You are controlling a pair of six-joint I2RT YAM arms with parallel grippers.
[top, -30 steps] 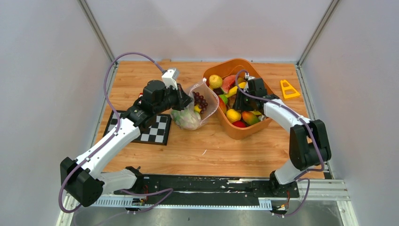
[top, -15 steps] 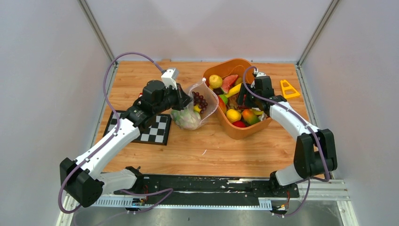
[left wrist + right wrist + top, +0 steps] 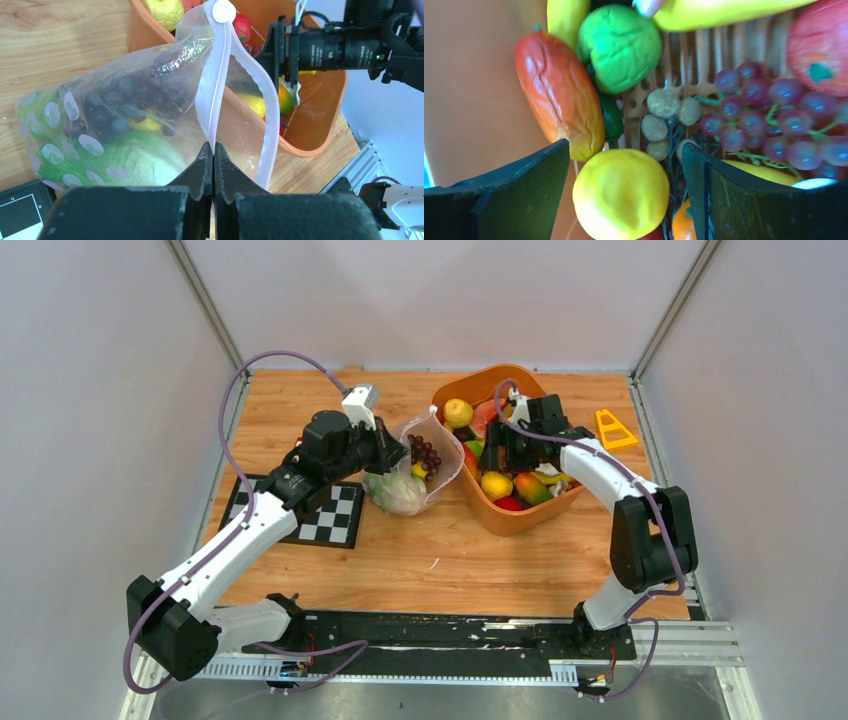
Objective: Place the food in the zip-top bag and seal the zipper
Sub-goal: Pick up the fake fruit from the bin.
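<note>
Through the crinkled zip-top bag (image 3: 150,75) my left wrist sees only smeared food; the dark clump is probably grapes (image 3: 125,102). The checkerboard (image 3: 20,212) is cropped. At my right pincer (image 3: 625,150), the lemon (image 3: 621,195), apple (image 3: 819,45) and banana (image 3: 724,12) are cut by 3 edges.

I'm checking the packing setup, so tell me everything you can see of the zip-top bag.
Clear, crinkly plastic with pale dots, the zip-top bag rests on the wooden table beside the orange basket, mouth held open. A pinkish zipper strip rims the mouth, ending in a round white tab. The left gripper, jaws shut, pinches one lip of the strip. Inside: purple grapes, a green cabbage, something yellow.
</note>
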